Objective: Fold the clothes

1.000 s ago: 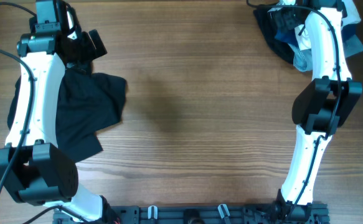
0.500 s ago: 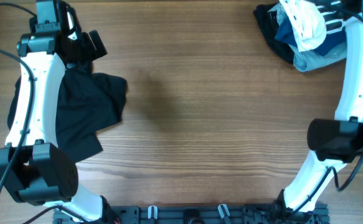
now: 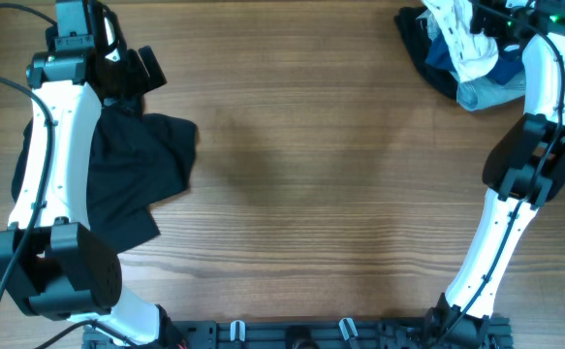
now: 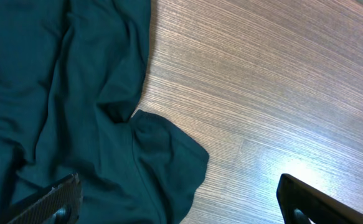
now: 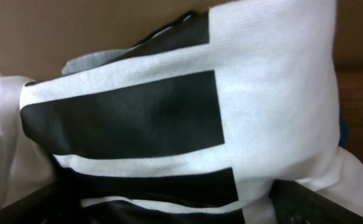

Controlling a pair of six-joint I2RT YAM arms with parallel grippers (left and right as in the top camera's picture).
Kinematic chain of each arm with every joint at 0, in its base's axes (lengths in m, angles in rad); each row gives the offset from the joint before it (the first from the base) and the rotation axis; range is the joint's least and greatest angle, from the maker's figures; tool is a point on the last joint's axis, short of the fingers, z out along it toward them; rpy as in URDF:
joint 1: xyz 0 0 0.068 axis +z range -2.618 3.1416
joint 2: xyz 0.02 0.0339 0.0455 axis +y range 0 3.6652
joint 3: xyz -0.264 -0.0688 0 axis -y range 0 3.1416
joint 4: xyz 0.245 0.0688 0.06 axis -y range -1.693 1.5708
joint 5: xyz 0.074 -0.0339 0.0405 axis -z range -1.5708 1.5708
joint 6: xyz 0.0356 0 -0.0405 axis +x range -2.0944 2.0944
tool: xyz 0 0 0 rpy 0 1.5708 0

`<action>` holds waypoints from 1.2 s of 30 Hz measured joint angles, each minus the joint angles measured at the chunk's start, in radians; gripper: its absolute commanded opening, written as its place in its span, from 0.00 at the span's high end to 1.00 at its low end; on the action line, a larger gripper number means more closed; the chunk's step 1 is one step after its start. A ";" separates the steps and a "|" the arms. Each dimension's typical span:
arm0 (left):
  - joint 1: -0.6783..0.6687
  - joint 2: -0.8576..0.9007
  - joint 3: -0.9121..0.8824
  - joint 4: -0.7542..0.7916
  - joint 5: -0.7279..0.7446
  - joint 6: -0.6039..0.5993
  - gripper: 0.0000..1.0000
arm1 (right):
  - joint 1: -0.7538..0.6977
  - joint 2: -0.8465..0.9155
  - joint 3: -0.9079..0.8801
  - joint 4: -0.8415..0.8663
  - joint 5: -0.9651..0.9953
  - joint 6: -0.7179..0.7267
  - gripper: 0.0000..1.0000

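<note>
T-shirt [image 5: 249,81] sits bunched on the far-right pile [image 3: 435,66], stripes dead ahead of the right fingers [image 5: 330,208], spread wide; left fingers [image 4: 50,199], also spread, are well apart over a dark garment [image 3: 137,174].

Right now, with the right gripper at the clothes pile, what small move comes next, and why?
Probably close the right gripper on the white striped T-shirt: its jaws stand open and the fabric bulges close in front of them, atop the pile.
</note>
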 measured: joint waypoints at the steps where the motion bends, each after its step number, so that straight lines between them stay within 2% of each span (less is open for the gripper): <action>1: 0.000 0.000 0.000 -0.002 0.000 0.000 0.00 | -0.001 0.003 0.009 -0.009 -0.002 0.011 0.00; 7: 0.000 0.000 0.000 -0.011 0.000 0.000 0.00 | -0.009 -0.007 0.042 -0.088 -0.006 0.039 0.00; 10: 0.000 0.000 0.000 -0.011 0.000 0.000 0.00 | -0.018 -0.071 0.039 -0.175 -0.008 0.044 0.00; 15: 0.000 0.000 0.000 -0.012 0.000 0.000 0.00 | -0.028 -0.351 0.027 -0.246 -0.020 0.064 0.00; 19: 0.000 0.000 0.000 -0.011 0.000 0.000 0.00 | -0.025 -0.725 0.037 -0.253 -0.052 0.198 0.00; 24: 0.000 0.000 0.000 -0.011 0.000 0.000 0.00 | -0.026 -0.972 0.058 -0.252 -0.065 0.284 0.00; 28: 0.000 0.000 0.000 -0.012 0.000 0.000 0.00 | -0.026 -1.019 0.058 -0.268 -0.067 0.303 0.00; 33: 0.000 0.000 0.000 -0.012 0.000 0.000 0.00 | -0.026 -1.019 0.045 -0.375 -0.067 0.306 0.00; 36: 0.000 0.000 0.000 -0.012 0.000 0.000 0.00 | -0.018 -1.026 0.040 -0.553 -0.066 0.309 0.00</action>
